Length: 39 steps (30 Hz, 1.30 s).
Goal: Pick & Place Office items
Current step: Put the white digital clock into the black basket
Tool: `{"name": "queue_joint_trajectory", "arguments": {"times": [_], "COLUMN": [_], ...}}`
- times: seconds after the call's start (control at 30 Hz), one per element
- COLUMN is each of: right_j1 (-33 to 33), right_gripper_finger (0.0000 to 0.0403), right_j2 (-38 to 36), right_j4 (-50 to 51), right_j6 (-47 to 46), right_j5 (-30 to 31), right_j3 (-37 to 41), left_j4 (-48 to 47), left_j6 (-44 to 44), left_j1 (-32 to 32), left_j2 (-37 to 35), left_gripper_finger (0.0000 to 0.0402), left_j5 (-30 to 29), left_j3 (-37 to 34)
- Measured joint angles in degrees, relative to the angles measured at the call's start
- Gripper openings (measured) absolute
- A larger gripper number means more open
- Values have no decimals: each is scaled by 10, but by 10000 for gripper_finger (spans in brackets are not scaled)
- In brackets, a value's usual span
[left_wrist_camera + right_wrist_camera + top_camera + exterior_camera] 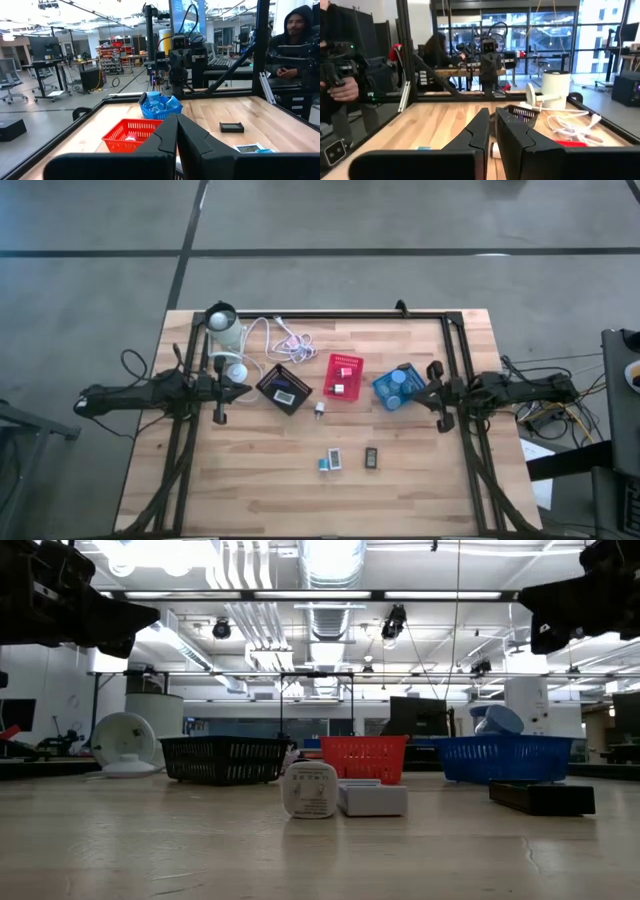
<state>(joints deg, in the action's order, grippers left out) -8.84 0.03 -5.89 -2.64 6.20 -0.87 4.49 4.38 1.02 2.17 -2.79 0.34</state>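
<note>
Wooden tabletop (250, 480) carries three mesh bins in a row; a few office items (330, 462) lie loose in front of them. Left gripper (243, 389) and right gripper (425, 393) wait at the sides, jaws together, empty. Best next: open wide above one item, then descend straight.

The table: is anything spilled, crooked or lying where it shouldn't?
Nothing is spilled. A few small items lie loose outside the bins: a tiny white piece, a teal-and-white block pair and a black block. The black mesh bin sits turned at an angle.
</note>
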Motion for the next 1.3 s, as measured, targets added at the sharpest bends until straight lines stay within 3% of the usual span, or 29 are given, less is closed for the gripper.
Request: {"name": "queue_joint_trajectory", "arguments": {"times": [0.43, 0.87, 1.3], "right_j1": [0, 0, 0], "right_gripper_finger": [29, 29, 29], "right_j2": [0, 1, 0], "right_j4": [-46, -13, -20], "right_j6": [29, 37, 21], "right_j5": [-2, -1, -1], "right_j3": [4, 4, 4], "left_j4": [-8, -14, -3], "left_j6": [5, 17, -17], "left_j1": [0, 0, 0], "left_j2": [0, 0, 24], "left_gripper_finger": [16, 5, 5], "left_j5": [-2, -15, -9], "left_j3": [0, 3, 69]}}
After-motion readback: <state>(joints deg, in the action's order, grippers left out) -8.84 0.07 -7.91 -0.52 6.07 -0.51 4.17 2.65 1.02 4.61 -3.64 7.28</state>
